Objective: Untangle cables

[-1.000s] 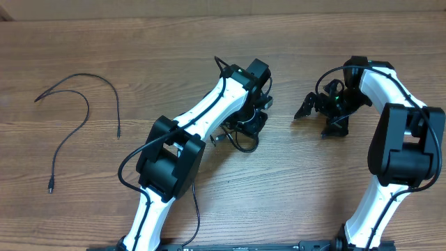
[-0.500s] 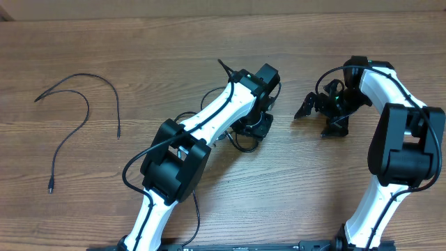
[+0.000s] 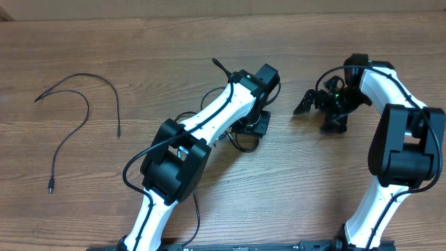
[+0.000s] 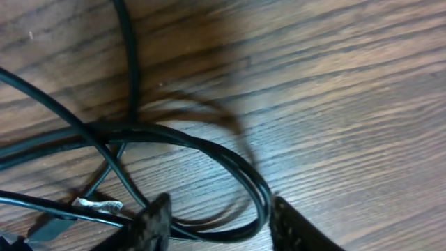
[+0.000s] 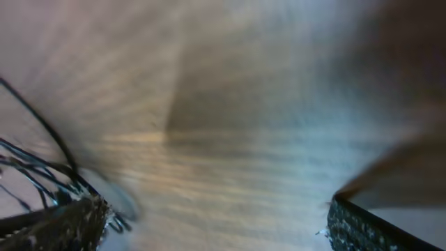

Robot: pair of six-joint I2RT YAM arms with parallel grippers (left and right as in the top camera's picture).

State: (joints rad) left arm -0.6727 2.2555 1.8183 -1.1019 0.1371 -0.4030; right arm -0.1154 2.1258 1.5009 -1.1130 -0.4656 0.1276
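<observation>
- A knotted bundle of cables (image 3: pixel 242 141) lies in the middle of the table (image 3: pixel 174 42), under the left gripper (image 4: pixel 219 203).
- The left jaws stand apart and released, with a cable loop (image 4: pixel 209 143) between them.
- The right gripper (image 5: pixel 216 209) gapes wide, holding nothing.
- Two loose cords (image 3: pixel 88 111) lie touching at one end, far left.
- One cord carries a white tag (image 4: pixel 97 205); its print is unreadable.

**Hidden, cropped and blurred regions**

Overhead, the left arm (image 3: pixel 216 115) covers most of the cable bundle (image 3: pixel 240 143). In the left wrist view, the left gripper (image 4: pixel 223 229) and the cable loops are cut off at the edges. The right wrist view is blurred throughout, with the right gripper (image 5: pixel 216 226) cropped at the bottom edge.
</observation>
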